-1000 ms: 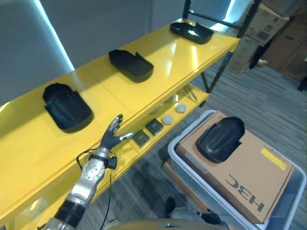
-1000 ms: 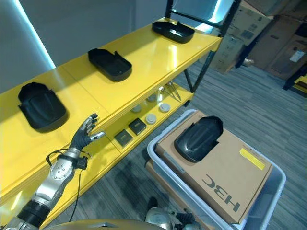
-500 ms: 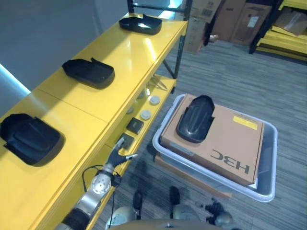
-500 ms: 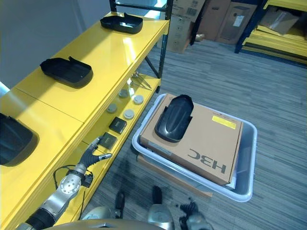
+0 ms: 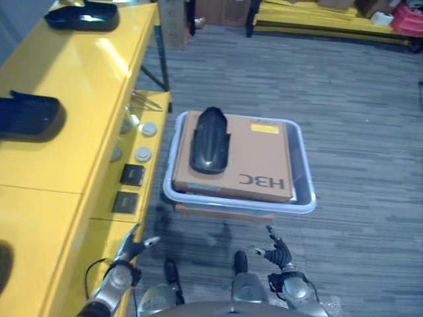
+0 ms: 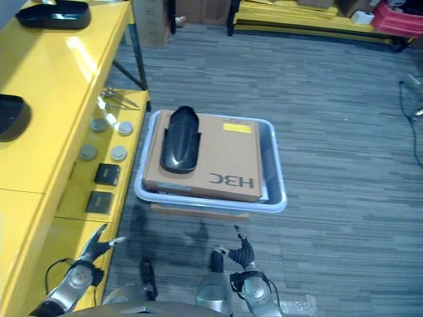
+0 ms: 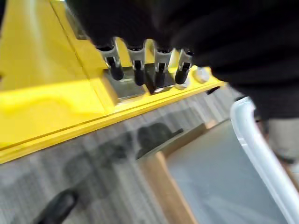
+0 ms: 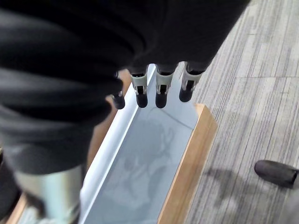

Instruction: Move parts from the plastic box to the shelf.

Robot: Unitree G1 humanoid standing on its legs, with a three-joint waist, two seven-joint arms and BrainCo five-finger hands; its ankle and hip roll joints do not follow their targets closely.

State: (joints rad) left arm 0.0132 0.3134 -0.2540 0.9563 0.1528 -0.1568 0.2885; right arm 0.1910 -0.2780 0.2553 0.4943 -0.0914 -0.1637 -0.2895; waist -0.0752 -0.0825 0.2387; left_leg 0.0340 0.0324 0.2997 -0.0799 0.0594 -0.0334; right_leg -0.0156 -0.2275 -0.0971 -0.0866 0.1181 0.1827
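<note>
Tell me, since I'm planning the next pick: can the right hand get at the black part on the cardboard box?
Probably yes: the right hand is open, and nothing covers the black part.

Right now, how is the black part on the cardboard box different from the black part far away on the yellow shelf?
The part on the box is domed, long and narrow; the shelf part lies like an open tray. The first sits low near the floor, the second up on the shelf. Both are black.

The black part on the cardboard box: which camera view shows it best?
The right eye view shows it best: the whole black part lies in full view on the cardboard box inside the plastic box. The left eye view shows it whole too. In the wrist views I cannot make it out.
</note>
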